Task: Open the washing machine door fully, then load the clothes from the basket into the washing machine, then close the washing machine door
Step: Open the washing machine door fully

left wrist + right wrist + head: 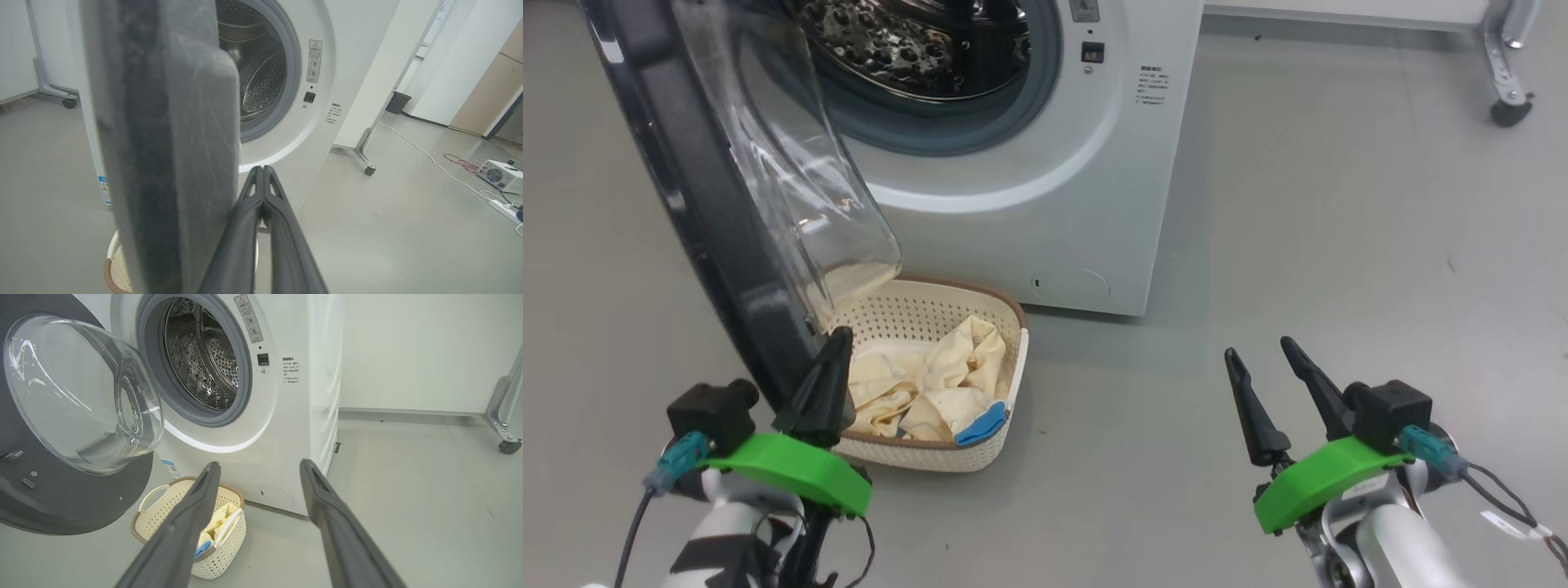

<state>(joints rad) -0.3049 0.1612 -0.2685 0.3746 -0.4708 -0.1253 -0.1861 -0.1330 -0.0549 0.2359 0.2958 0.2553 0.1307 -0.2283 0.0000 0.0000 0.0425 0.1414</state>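
- The washing machine door (711, 212) stands swung out at 10 o'clock in the head view, and its glass bowl overhangs the basket (931, 457); it is probably not yet fully open.
- The left claw (840, 335), pinched shut and empty, sits by the door's rim, likely as a blunt pusher.
- The right claw (1258, 347), at 4 o'clock, is spread wide and empty, seemingly ready for the clothes (947, 376).

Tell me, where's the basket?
Head view, lower left: the basket sits on the floor before the washing machine, below the open door, near the left gripper.
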